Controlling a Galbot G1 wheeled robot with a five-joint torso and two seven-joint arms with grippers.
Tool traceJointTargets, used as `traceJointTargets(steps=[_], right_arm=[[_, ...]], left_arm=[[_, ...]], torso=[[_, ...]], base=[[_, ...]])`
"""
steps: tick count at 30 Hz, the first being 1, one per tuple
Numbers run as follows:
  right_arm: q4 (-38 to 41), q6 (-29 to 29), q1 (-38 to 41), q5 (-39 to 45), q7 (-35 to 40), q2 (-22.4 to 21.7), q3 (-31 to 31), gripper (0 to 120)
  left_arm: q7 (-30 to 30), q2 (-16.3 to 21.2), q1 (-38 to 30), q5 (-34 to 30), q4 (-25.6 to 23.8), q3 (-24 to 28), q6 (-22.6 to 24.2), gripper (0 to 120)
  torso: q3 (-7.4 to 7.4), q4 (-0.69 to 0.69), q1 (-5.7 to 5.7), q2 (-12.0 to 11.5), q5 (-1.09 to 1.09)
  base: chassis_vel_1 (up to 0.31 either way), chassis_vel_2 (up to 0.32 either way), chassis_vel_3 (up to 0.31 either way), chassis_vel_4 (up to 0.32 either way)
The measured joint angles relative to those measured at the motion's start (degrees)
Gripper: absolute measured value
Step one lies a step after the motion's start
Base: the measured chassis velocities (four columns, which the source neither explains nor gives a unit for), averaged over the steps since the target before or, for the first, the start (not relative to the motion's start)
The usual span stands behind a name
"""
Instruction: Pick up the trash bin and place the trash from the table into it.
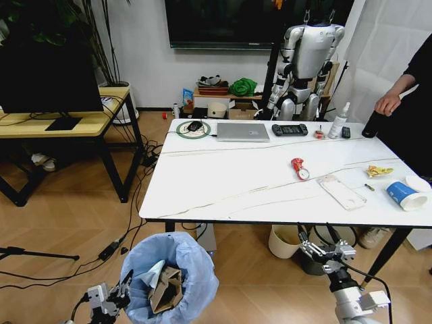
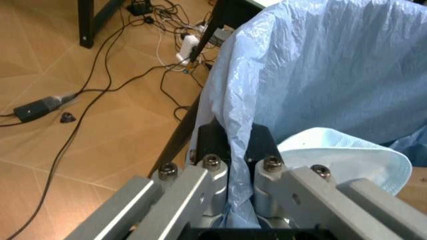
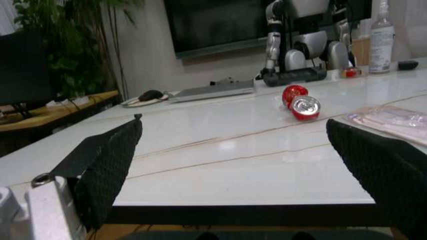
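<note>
The trash bin, lined with a crinkled light-blue bag, hangs low in front of the table's left corner with torn brown cardboard inside. My left gripper is shut on its rim; the left wrist view shows the gripper pinching the bag's edge. My right gripper is open just below the table's front edge, its pads spread wide. On the table lie a red crushed can, a clear plastic sheet, a yellow wrapper, white tissue and a blue-and-white paper cup.
A laptop, game controller and bottle line the table's far edge. A person's hand rests at the far right corner. A cream bin and a dark bin stand underneath. A wooden desk and floor cables are to the left.
</note>
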Motion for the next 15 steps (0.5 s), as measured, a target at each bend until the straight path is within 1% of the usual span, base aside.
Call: traceJointTargets(steps=[15], right_arm=[[0.32, 0.02, -0.42, 0.97, -0.36, -0.01, 0.34, 100]], left_arm=[[0.23, -0.35, 0.32, 0.61, -0.15, 0.71, -0.43, 0]], torso=[[0.00, 0.00, 0.00, 0.00, 0.00]], base=[[0.000, 0.000, 0.000, 0.000]])
